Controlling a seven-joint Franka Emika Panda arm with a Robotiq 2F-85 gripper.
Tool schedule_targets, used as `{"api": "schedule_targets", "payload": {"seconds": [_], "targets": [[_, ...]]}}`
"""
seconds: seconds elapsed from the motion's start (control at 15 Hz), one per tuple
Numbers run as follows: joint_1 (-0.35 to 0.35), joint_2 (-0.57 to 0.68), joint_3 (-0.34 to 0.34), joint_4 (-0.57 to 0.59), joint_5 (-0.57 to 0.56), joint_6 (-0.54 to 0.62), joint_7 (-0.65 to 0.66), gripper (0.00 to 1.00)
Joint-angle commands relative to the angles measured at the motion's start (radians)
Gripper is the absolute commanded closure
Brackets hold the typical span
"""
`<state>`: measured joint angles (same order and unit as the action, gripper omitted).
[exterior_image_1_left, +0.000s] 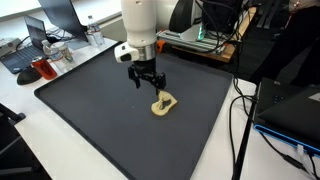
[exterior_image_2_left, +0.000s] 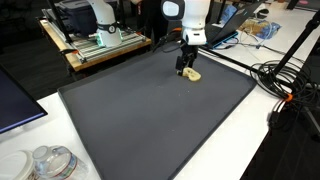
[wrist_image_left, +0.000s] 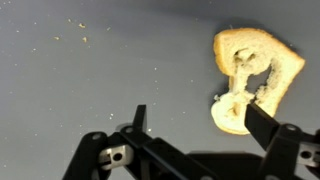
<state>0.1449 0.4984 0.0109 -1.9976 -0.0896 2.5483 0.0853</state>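
Your gripper (wrist_image_left: 195, 118) is filling the bottom of the wrist view, and its two fingers (wrist_image_left: 139, 118) are standing wide apart, gripping nothing. One tan ring-shaped piece (wrist_image_left: 255, 62) is lying flat on the dark mat (wrist_image_left: 90, 70), just beside one fingertip and not between the fingers. In both exterior views the gripper is hovering close above this piece.

1. Dark gray mat (exterior_image_1_left: 90, 110) spread over a white table (exterior_image_1_left: 50, 135).
2. Open laptop (exterior_image_1_left: 30, 50) beyond the mat's far corner.
3. Black cables (exterior_image_2_left: 275, 75) just beside the mat's edge.
4. Clear plastic containers (exterior_image_2_left: 50, 163) near the mat's corner.
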Motion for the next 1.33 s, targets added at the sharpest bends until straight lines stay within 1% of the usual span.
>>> {"api": "schedule_targets", "payload": {"seconds": [0.0,0.07,0.13,0.2,0.6,0.87,1.27], "targets": [[-0.076,-0.030,0.052,-0.010,0.098,-0.014,-0.064,0.00],[-0.039,-0.029,0.008,-0.005,0.042,-0.017,-0.010,0.00],[-0.059,-0.030,0.033,-0.004,0.073,-0.020,-0.039,0.00],[-0.025,-0.030,0.003,-0.002,0.024,-0.024,0.004,0.00],[0.062,-0.019,-0.001,0.014,-0.067,-0.059,0.062,0.00],[0.133,0.004,-0.008,0.052,-0.158,-0.142,0.103,0.00],[0.221,0.058,-0.009,0.133,-0.295,-0.259,0.183,0.00]]}}
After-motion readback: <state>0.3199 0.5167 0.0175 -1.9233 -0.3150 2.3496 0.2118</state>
